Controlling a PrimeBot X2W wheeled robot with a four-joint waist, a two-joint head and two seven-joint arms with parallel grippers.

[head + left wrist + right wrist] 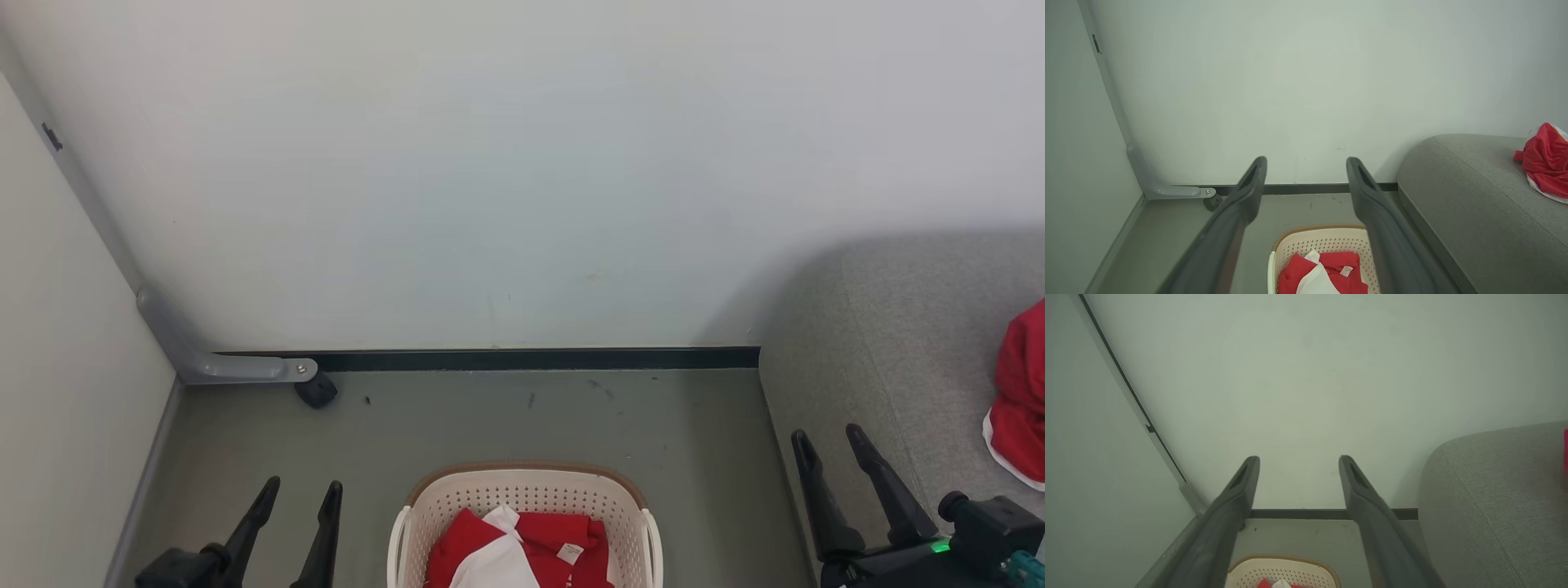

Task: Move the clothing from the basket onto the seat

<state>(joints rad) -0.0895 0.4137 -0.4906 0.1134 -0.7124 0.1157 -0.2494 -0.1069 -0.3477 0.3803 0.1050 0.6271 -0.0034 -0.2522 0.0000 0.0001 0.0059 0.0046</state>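
On the floor (490, 416), we judge the clothing (563, 535) in the basket (522, 494) limp and light, pinchable at a raised fold; left end effector (303, 485) and right end effector (826, 432) gape empty.

Bare floor (506, 416) is lying open between the basket (531, 494) and the wall (490, 204). The seat (882, 343) is crowding the right side, and a grey bracket (237, 367) is jutting out at the left corner.
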